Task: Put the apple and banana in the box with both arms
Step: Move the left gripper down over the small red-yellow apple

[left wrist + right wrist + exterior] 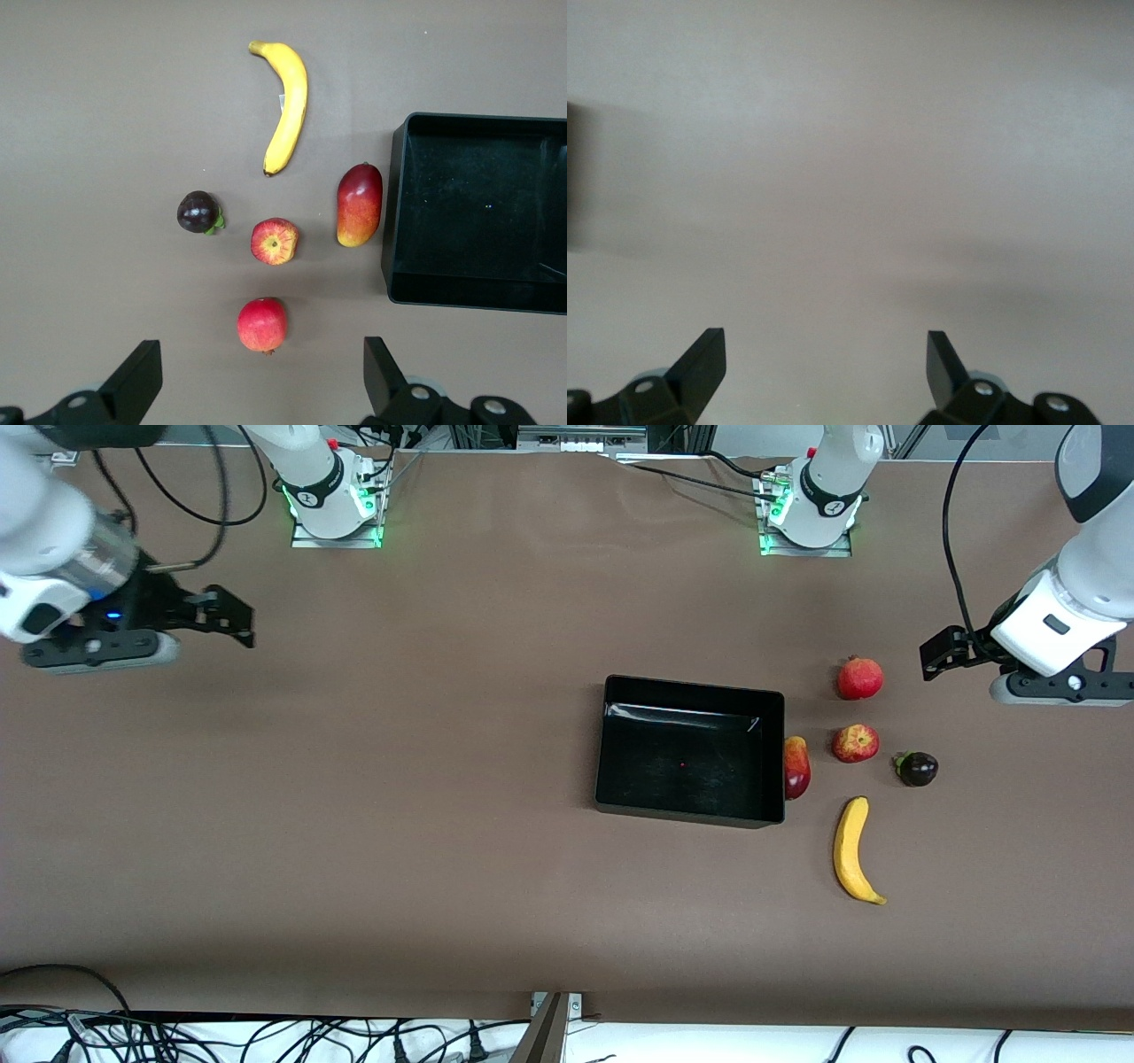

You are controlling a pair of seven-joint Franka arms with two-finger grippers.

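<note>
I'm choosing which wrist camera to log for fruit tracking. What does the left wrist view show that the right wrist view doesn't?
Only the left wrist view: the long curved yellow banana, the small red-and-yellow apple, a red crowned fruit, a dark purple fruit, an oval red-yellow fruit beside the glossy black box, and the open left gripper.

Only the right wrist view: the open right gripper.

Both: bare brown table.

The right arm's black two-finger gripper (825, 367) hangs over a bare stretch of the smooth, pale brown table surface (850, 177) with its jaws spread wide and nothing between them. Only its two wedge-shaped black fingertips (700, 363) show. Away from the jaws, a blurred dark shape (572, 173) sits at the frame edge, too indistinct to identify.
</note>
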